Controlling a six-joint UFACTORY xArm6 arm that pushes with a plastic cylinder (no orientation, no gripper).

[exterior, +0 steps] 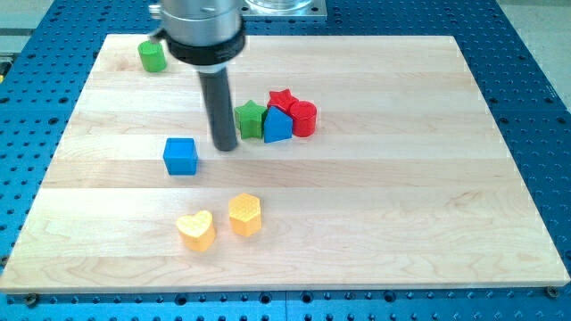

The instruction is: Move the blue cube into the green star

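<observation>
The blue cube (180,156) sits left of the board's middle. The green star (251,119) lies to its upper right, touching a blue house-shaped block (277,126). My tip (225,147) rests on the board between the two, just left of and slightly below the green star, and about a cube's width to the right of the blue cube. It touches neither block as far as I can tell.
A red star (282,99) and a red cylinder (304,118) cluster with the green star. A green cylinder (153,56) stands at the top left. A yellow heart (195,230) and a yellow hexagon (244,214) lie near the bottom. The wooden board (401,196) sits on a blue perforated table.
</observation>
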